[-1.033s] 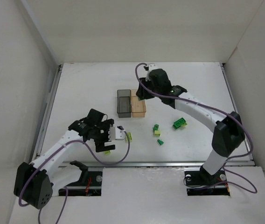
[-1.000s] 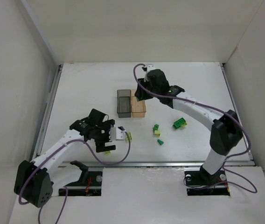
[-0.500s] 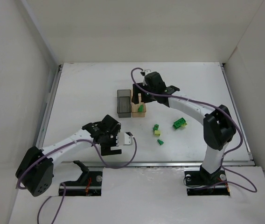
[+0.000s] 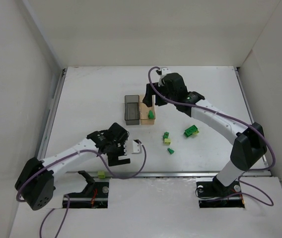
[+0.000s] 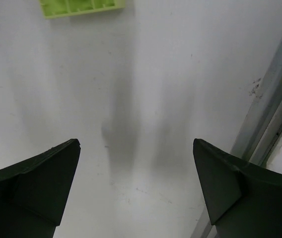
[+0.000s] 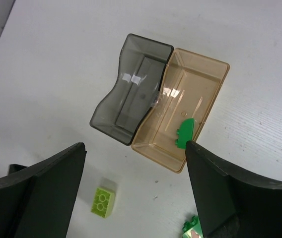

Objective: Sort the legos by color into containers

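The smoky grey container and the amber container stand side by side. One dark green lego lies in the amber one; the grey one holds nothing. My right gripper hangs open above them, nothing in it. Low over the table near its front edge, my left gripper is open and bare, with a pale yellow-green lego just ahead of it. Loose legos lie to the right: dark green, dark green, pale, dark green.
Another pale lego lies past the metal rail at the table's near edge, by the left arm's base. White walls close in the table on three sides.
My right gripper has opened and the dark green lego now lies in the amber container; the wrist has drawn back. My left arm moved only a little. A pale lego ended up past the rail.
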Controlling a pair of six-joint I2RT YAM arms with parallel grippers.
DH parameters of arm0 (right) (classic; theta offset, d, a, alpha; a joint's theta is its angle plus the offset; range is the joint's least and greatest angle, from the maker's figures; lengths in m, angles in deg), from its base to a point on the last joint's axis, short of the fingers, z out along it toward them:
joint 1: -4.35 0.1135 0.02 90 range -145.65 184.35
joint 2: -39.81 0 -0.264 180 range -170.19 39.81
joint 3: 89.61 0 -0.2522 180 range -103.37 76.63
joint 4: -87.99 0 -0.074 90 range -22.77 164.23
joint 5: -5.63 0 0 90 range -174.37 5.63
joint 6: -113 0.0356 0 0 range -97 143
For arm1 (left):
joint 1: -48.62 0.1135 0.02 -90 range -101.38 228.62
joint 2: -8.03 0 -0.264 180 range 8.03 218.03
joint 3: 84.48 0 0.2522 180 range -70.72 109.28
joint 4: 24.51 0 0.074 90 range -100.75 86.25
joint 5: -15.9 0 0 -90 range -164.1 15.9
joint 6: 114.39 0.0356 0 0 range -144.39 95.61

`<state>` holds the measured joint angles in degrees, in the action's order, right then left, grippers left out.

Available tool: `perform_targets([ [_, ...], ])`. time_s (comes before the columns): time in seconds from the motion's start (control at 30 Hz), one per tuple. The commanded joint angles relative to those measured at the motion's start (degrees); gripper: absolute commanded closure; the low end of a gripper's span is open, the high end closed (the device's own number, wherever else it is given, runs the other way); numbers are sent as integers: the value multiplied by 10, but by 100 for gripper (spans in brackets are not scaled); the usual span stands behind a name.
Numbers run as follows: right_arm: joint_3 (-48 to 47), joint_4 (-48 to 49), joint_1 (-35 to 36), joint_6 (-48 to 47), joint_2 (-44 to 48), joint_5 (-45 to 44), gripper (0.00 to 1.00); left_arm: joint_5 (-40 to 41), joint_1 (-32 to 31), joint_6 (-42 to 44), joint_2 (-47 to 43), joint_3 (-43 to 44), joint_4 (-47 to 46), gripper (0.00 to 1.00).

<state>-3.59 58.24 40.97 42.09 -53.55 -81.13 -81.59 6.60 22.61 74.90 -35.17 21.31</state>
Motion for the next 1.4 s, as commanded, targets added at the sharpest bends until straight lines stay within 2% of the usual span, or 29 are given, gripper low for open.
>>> perform_targets([
  [0.0, 14, 16, 0, -13, 13, 0, 13, -24, -3, -2, -63, 37, 33, 4],
  [0.17, 24, 21, 6, -13, 13, 24, 13, -11, -3, 18, -102, 39, 80, 3],
  [0.3, 35, 16, 19, -43, 13, 37, 13, -19, 24, 18, -142, 39, 87, 3],
  [0.4, 47, 16, 25, -52, 18, 46, 13, -4, 24, -31, -173, 32, 50, 3],
  [0.5, 61, 16, 25, -65, 25, 71, 13, 66, 24, -106, -191, 15, -18, 3],
  [0.6, 61, 16, 30, -87, 25, 107, 13, 150, 49, -164, -207, 5, -81, 3],
  [0.7, 55, 16, 30, -98, 25, 145, 13, 246, 78, -241, -214, 8, -96, 3],
  [0.83, 49, 21, 43, -110, 30, 159, 13, 325, 123, -281, -207, 36, -117, 1],
  [0.93, 49, 32, 43, -110, 25, 172, 13, 300, 171, -317, -202, 51, -123, 1],
  [1.0, 49, 23, 43, -116, 17, 172, 13, 268, 191, -333, -202, 68, -89, 1],
  [1.03, 49, 23, 43, -116, 17, 172, 13, 226, 207, -333, -202, 68, -76, 1],
  [1.13, 55, 18, 49, -116, 34, 172, 13, 136, 213, -273, -210, 82, -17, 2],
  [1.17, 64, 18, 49, -122, 40, 172, 13, 136, 213, -258, -219, 87, -7, 2],
  [1.27, 99, 1, 86, -139, 70, 155, 13, 211, 213, -258, -231, 99, 7, 2],
  [1.37, 175, 41, 139, -139, 102, 157, 13, 246, 234, -294, -242, 126, 30, 2],
])
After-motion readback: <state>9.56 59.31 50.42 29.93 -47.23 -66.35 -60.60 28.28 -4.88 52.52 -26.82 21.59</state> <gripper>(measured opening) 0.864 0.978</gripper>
